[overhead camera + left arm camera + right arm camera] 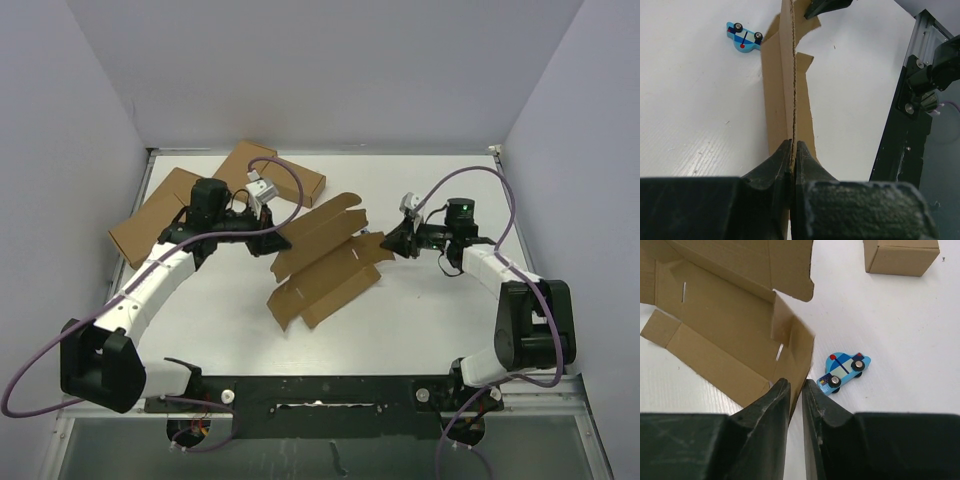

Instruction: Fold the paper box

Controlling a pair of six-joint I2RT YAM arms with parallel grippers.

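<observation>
The paper box (325,262) is a flat brown die-cut sheet with flaps and slots, lying mid-table and lifted along its far side. My left gripper (272,238) is shut on the sheet's left edge; in the left wrist view the cardboard (786,95) runs edge-on straight out from the closed fingertips (793,146). My right gripper (386,243) is at the sheet's right side. In the right wrist view its jaws (796,383) stand slightly apart around a raised corner flap (797,352), with a strip of table showing beside the flap.
A small blue toy police car (846,369) sits on the table just right of the flap, also seen as the blue toy car (744,36). Folded brown cartons (160,218) (278,170) lie at the back left, one carton (901,256) ahead of the right wrist.
</observation>
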